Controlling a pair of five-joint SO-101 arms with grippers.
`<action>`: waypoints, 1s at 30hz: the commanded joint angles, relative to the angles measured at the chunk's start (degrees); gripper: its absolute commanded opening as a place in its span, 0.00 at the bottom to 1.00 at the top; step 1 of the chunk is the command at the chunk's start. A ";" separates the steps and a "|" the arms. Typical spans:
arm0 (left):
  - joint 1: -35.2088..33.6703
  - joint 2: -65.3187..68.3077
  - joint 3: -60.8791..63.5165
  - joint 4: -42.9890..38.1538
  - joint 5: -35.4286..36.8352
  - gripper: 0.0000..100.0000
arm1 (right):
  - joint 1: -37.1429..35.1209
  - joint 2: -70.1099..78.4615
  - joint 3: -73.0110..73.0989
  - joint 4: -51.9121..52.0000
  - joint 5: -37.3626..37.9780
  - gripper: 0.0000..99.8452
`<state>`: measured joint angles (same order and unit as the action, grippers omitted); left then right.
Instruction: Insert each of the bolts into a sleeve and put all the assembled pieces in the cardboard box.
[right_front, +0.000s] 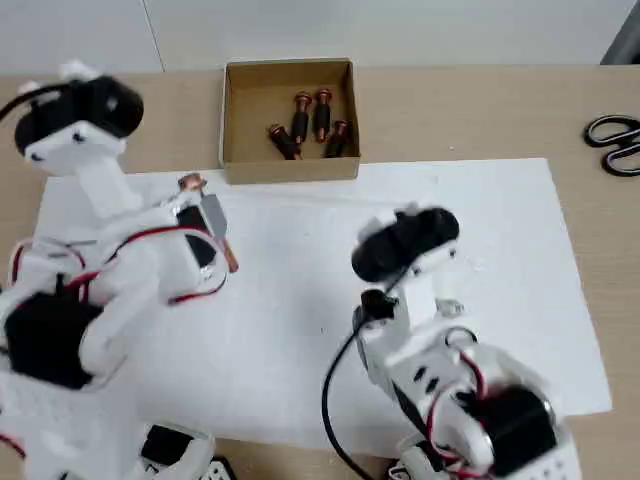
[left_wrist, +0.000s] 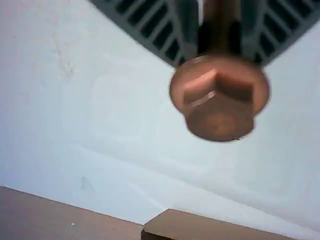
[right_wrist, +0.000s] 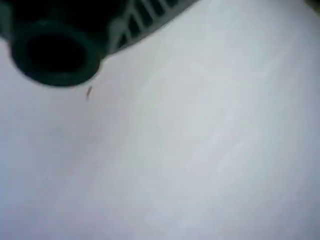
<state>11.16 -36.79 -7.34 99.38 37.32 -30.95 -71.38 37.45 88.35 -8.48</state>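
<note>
Copper bolt (left_wrist: 218, 97) is clamped by its shank in the left fingers (left_wrist: 150, 27), head end nearest the cardboard box (right_front: 290, 168), held above the white paper (right_front: 400, 190). Right fingers (right_wrist: 142, 17) look closed on a black sleeve (right_wrist: 55, 80), bore open. Four finished pieces (right_front: 310, 125) sit in the box. For the insert: line the bolt tip up with the bore axis first, push slow and straight, grip the sleeve firmly so it doesn't cock or slip.
</note>
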 joint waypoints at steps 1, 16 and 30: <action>0.44 -5.80 5.58 -0.62 -0.26 0.01 | -0.31 -7.34 4.31 -1.45 -0.35 0.00; 11.43 -32.18 38.99 -21.71 2.20 0.01 | -13.14 -24.48 21.36 -10.77 -0.18 0.00; 11.87 -46.77 52.26 -23.03 2.11 0.01 | -20.00 -25.01 23.03 -11.03 -0.62 0.00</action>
<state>22.59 -81.01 43.91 78.11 39.43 -50.29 -96.26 60.66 79.03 -8.48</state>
